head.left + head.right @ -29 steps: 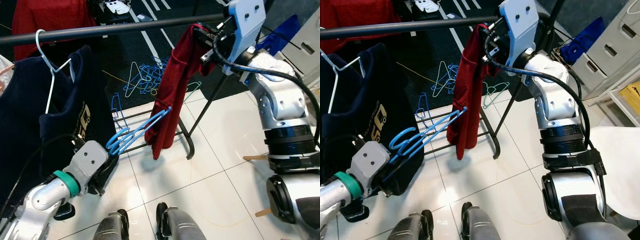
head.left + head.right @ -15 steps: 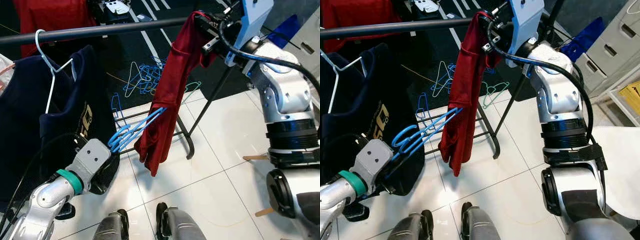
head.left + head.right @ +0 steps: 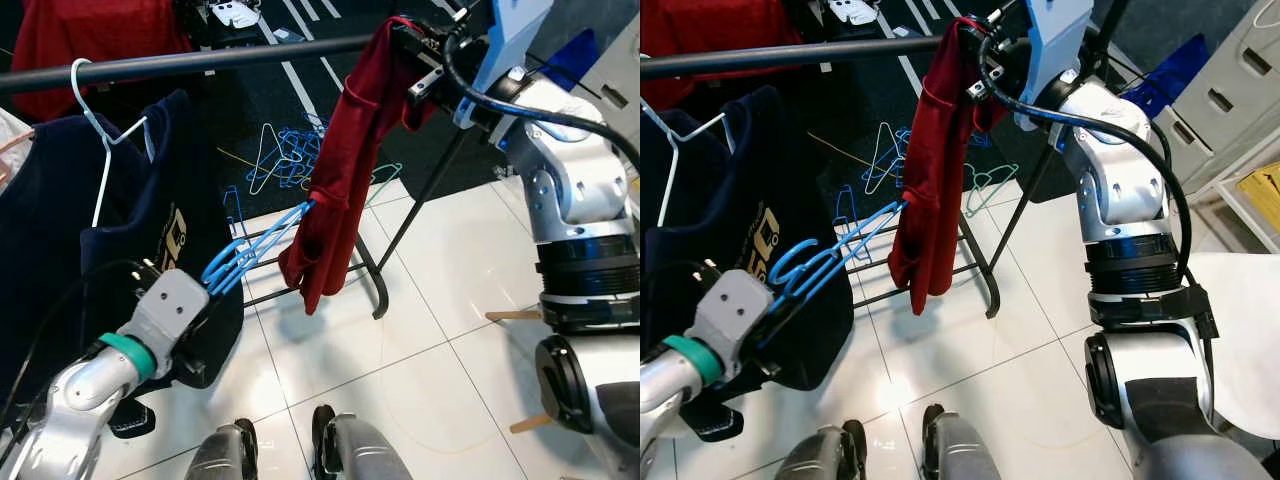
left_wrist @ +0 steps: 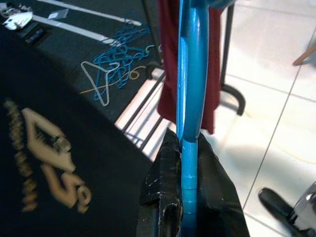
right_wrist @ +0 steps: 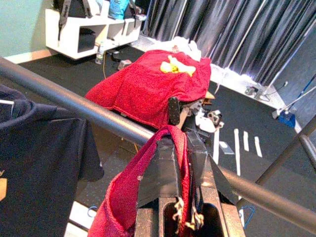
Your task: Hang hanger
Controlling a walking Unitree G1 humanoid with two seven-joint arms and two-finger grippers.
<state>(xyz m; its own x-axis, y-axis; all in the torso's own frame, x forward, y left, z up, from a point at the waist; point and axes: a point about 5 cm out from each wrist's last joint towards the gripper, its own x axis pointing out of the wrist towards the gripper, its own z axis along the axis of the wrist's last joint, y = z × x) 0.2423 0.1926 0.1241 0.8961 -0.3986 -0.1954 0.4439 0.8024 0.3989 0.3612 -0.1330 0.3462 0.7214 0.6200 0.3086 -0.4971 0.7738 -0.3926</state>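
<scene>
Cloth of the red garment [image 3: 932, 170] hangs from your right hand [image 5: 174, 148] pinching it at the rail [image 3: 200, 60]; your left hand [image 4: 181, 163] pinches the blue hanger [image 3: 255, 250] over white floor tiles [image 3: 420, 330].

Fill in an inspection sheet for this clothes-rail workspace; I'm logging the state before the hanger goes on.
Surface: white tile floor, dark carpet behind.
Job's things: blue hanger reaching into the red garment; black rail above.
Clutter: pile of blue hangers on the carpet; navy shirt on a white hanger.
Grippers: left gripper shut on the blue hanger; right gripper shut on the red garment by the rail.
Cables: black cable along the right arm.
Surroundings: red cloth, dark curtains, white shelf.
</scene>
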